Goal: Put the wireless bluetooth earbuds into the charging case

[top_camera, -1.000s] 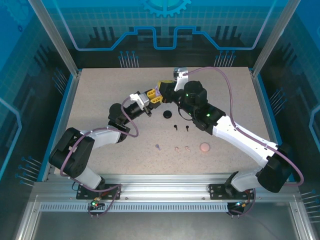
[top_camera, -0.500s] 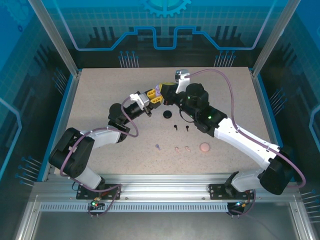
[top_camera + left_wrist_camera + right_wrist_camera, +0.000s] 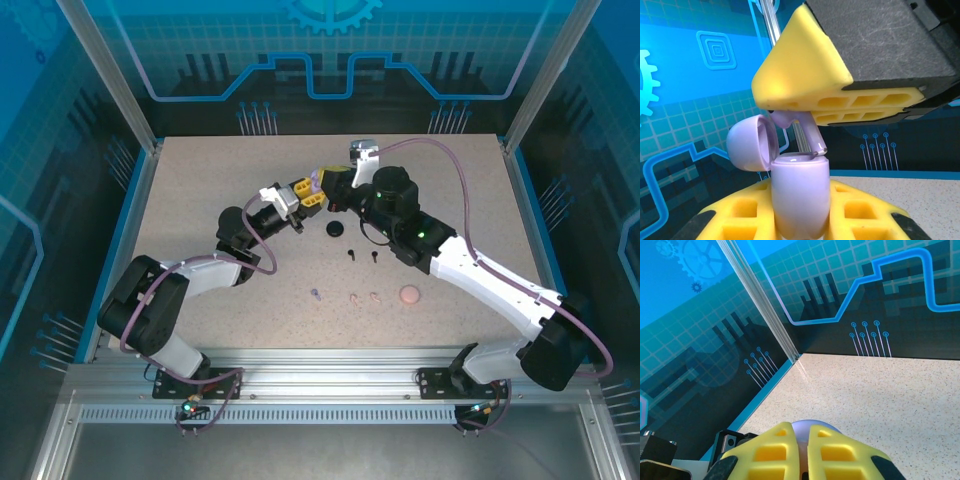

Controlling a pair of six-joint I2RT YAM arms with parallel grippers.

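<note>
My left gripper (image 3: 308, 193) (image 3: 800, 207) is shut on an open lilac charging case (image 3: 800, 192) (image 3: 316, 184), which stands upright with its lid (image 3: 751, 142) swung back to the left. Right above it, my right gripper (image 3: 334, 189) (image 3: 801, 434) is shut on a lilac earbud (image 3: 796, 126). The earbud's stem tip rests at the case's open top. A second lilac earbud (image 3: 316, 294) lies on the table, with two black earbuds (image 3: 352, 252) and two pale pink earbuds (image 3: 354, 297) near it. In the right wrist view the lilac case (image 3: 812, 427) peeks out behind the yellow fingers (image 3: 767, 452).
A black round case (image 3: 335, 231) lies just below the two grippers. A pink round case (image 3: 409, 295) sits to the right of the pink earbuds. The speckled table (image 3: 200, 190) is bordered by blue rails and a patterned back wall.
My right gripper has shifted slightly right and down with the lilac earbud, closing in on the open case. The left arm has stayed put.
</note>
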